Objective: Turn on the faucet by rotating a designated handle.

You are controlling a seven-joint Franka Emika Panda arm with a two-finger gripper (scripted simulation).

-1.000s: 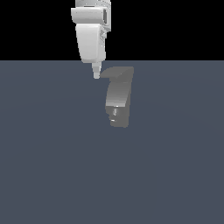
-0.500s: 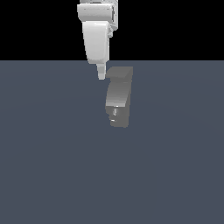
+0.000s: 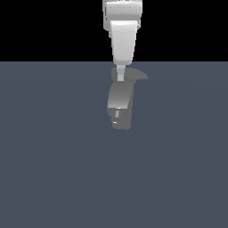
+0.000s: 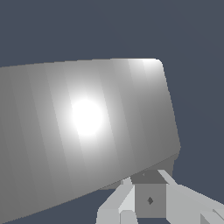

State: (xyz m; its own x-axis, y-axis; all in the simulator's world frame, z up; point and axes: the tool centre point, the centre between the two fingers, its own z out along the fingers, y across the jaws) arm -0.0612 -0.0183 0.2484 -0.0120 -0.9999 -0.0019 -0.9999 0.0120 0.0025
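Observation:
The faucet (image 3: 119,101) is a small grey fixture with a curved upright body on a darker stepped base. Its handle (image 3: 139,75) is a thin dark blade that points from the top toward the exterior view's right. My gripper (image 3: 120,76) comes straight down from above. Its narrow tip rests at the faucet's top, at the root of the handle, and looks open, with a grey part of the faucet showing between its fingers. In the wrist view a broad grey faucet (image 4: 87,127) surface with a bright sheen fills most of the picture, close to the gripper (image 4: 150,194). Which part of the faucet it is I cannot tell.
The faucet stands on a flat, plain blue-grey floor (image 3: 53,169). My white arm (image 3: 123,35) hangs directly above it against a black background.
My gripper has moved toward the exterior view's right along the faucet's top. The handle has swung out and now shows as a blade on that side.

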